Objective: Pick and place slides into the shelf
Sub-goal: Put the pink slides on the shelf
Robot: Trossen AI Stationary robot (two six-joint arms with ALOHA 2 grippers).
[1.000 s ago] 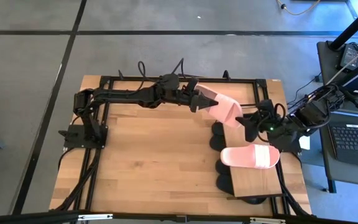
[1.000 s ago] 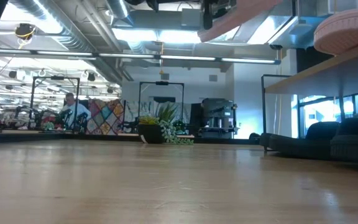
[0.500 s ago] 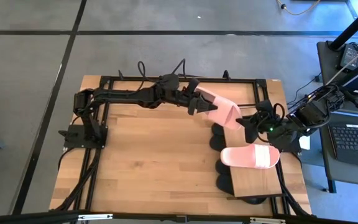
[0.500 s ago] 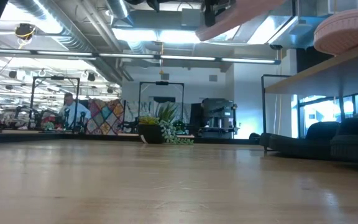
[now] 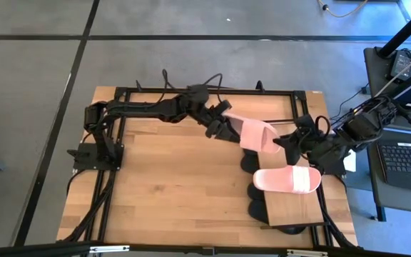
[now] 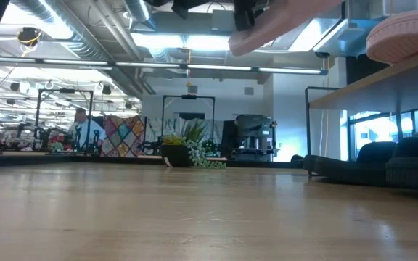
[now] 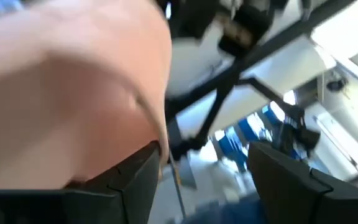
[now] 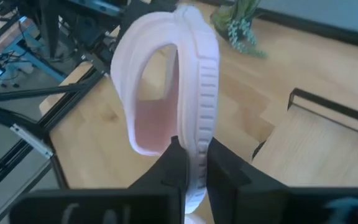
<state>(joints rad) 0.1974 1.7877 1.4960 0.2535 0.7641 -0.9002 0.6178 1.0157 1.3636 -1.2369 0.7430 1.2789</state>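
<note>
A light pink slide hangs in the air beside the shelf, held at its right end by my right gripper, which is shut on it. My left gripper stands open at the slide's left end. In the left wrist view the slide lies beside one finger, not between the two. A second pink slide lies flat on the shelf's top board. Black slides lie under the board. My left gripper: one finger stands right against the pink slide's edge; whether they touch I cannot tell. My right gripper pinches the sole's ribbed rim at one end of the slide between its two fingers. The slide stands on edge beyond the fingers, its strap arch to one side, clear of table and shelf.
The wooden tabletop lies bare to the left of the shelf. A dark frame runs round the table's edges. To the right stands a second table with a laptop. The near end of the shelf's top board is bare.
My left gripper has opened, let go of the pink slide and turned at the wrist, moving a little toward the table's near edge. The slide's left end has swung toward the table's near edge; its right end has stayed at my right gripper.
</note>
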